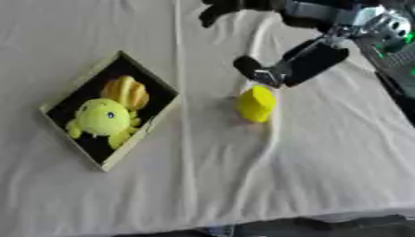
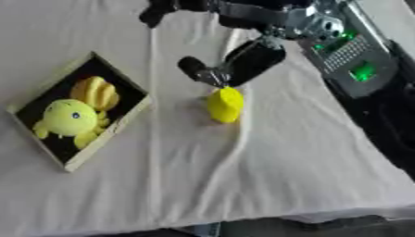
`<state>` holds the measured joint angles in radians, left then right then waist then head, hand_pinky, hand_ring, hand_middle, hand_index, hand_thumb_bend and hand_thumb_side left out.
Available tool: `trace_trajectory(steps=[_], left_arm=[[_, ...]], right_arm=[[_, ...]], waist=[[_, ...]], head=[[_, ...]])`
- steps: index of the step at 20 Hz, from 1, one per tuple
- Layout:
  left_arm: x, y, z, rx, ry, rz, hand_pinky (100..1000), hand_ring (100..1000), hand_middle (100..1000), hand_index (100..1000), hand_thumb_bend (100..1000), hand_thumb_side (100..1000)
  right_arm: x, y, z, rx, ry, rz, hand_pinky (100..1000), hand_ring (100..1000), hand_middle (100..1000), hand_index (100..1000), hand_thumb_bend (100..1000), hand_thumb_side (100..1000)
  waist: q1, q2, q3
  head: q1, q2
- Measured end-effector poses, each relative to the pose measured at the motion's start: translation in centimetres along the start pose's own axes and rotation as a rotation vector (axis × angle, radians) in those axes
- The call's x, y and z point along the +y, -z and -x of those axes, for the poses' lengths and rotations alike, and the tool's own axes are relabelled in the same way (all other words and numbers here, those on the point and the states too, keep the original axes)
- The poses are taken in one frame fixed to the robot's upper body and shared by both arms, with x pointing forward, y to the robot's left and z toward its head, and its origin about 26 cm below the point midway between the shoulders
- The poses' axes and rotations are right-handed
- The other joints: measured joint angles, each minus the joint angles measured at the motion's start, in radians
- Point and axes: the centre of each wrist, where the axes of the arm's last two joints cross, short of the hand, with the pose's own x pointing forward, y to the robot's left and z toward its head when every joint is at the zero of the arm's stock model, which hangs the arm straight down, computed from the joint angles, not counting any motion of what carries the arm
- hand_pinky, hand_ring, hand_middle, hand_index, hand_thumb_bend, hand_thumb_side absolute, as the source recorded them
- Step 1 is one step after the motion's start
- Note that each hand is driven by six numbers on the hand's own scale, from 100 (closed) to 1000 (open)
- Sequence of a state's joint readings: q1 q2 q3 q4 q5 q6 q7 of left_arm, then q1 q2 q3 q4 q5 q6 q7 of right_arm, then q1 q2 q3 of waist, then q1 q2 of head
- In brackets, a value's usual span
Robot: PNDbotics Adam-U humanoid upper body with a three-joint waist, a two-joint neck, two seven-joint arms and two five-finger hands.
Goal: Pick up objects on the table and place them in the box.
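Observation:
A yellow, rounded object (image 1: 256,104) stands on the white cloth near the table's middle. My right hand (image 1: 312,60) reaches down from the upper right and hovers well above it, with the thumb (image 1: 247,65) spread to the left; the hand is open and its fingers are not curled round the object. To the left lies the shallow box (image 1: 154,78) with a dark inside and pale rim, turned like a diamond. In it are a yellow plush toy (image 1: 103,119) and an orange-yellow ridged thing (image 1: 126,91). My left hand shows in neither view.
The white cloth (image 1: 243,176) has long folds running down the table. The table's front edge runs along the bottom. My right arm (image 2: 340,41), with green lights, fills the upper right. A dark part (image 1: 215,11) of the arm shows at the far edge.

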<state>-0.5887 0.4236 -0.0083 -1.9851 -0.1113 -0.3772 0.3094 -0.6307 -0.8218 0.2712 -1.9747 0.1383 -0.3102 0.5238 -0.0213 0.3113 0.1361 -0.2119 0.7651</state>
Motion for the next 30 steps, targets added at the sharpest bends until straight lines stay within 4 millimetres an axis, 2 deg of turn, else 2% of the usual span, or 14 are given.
trace_trajectory(steps=[7,13,23,30], left_arm=[[0.0,-0.1,0.0,0.013,0.004,0.006,737,754,723,893,100,317],[0.0,-0.2,0.0,0.02,0.003,0.008,734,754,723,893,100,333],[0.3,-0.5,0.1,0.038,0.008,0.002,729,753,723,892,100,359],[0.3,-0.6,0.1,0.047,0.004,0.001,728,753,723,892,100,367]], right_arm=[[1.7,-2.5,0.5,0.039,0.02,-0.094,1000,988,813,929,100,198],[1.7,-3.1,0.6,0.057,0.019,-0.103,1000,993,818,934,100,199],[1.6,-3.6,0.9,0.122,-0.009,-0.133,1000,1000,817,955,100,198],[1.9,-4.0,2.0,0.163,-0.024,-0.173,1000,1000,823,961,100,198]], waist=[[0.001,0.011,0.0],[0.01,0.028,0.001],[0.03,0.049,0.002],[0.037,0.06,0.007]], head=[[0.002,0.0],[-0.002,-0.002],[0.06,-0.055],[0.079,-0.063]])
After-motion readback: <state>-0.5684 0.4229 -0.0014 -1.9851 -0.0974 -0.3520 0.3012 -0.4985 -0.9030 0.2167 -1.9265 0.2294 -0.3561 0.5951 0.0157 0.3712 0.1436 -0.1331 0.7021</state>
